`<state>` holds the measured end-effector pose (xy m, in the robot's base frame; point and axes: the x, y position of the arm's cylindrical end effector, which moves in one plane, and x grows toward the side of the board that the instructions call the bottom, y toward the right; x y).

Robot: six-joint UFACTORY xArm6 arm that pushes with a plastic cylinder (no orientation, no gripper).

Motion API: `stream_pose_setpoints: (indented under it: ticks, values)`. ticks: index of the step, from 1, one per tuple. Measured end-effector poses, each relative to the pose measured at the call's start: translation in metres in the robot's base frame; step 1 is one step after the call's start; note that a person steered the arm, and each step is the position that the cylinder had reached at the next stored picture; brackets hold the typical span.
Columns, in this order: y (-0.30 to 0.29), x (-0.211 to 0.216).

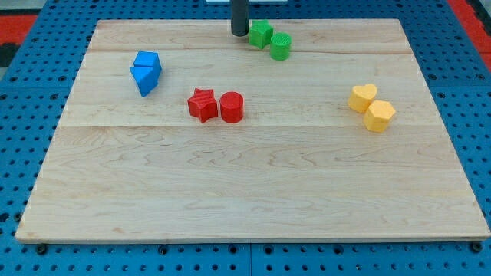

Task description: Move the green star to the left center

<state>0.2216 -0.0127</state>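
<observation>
Wooden board [253, 192] seen from above and in front, resting on a blue pegboard surface. My tip [240, 34], the lower end of a dark rod with no jaws and holding nothing, stands near the view's top edge, just to the left of the green star [260, 34] and touching it or nearly so. The star therefore lies to the tip's right, on the wrong side for a push toward the view's left; judging from this, the tip would need to get round to the star's right side first. The star is small, bright green, knobbly in outline, with a green cylinder [281, 47] touching it at lower right. Elsewhere: two blue blocks [146, 70] at left, a red star [202, 105] beside a red cylinder [232, 106] at centre, and two yellow blocks [371, 107] at right.
</observation>
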Motion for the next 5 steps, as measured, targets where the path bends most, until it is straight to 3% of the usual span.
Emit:
stream_pose_setpoints:
  ticks: [2, 4, 5]
  values:
    - [0.005, 0.002]
    - [-0.051, 0.063]
    - [-0.053, 0.077]
